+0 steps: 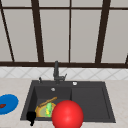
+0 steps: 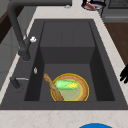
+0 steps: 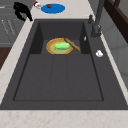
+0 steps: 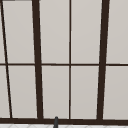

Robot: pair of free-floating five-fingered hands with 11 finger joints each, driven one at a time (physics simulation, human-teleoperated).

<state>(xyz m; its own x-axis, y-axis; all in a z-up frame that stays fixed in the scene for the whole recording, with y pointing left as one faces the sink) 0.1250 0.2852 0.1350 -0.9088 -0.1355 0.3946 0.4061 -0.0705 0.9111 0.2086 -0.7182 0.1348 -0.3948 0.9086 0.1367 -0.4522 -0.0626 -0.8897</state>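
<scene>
My left hand (image 1: 31, 117) hovers over the front left corner of the black sink (image 1: 105, 100), above the counter's front edge. Its fingers hang relaxed and hold nothing. The same hand shows at the right edge of the left side view (image 2: 124, 73) and at the top left of the right side view (image 3: 22, 10). In the basin lies a yellow plate (image 1: 39, 112) (image 2: 83, 91) (image 3: 50, 46). On it rest a green corn cob (image 1: 48, 109) (image 2: 65, 84) (image 3: 62, 45) and a wooden spoon (image 1: 47, 101) (image 2: 52, 86) (image 3: 72, 44).
A big red round shape (image 1: 67, 114) covers the sink's front edge in the front view. A blue plate (image 1: 8, 103) (image 3: 53, 8) with a small red item lies on the counter to the left. The faucet (image 1: 56, 72) stands behind the basin, and the drainboard (image 1: 90, 101) lies to the right.
</scene>
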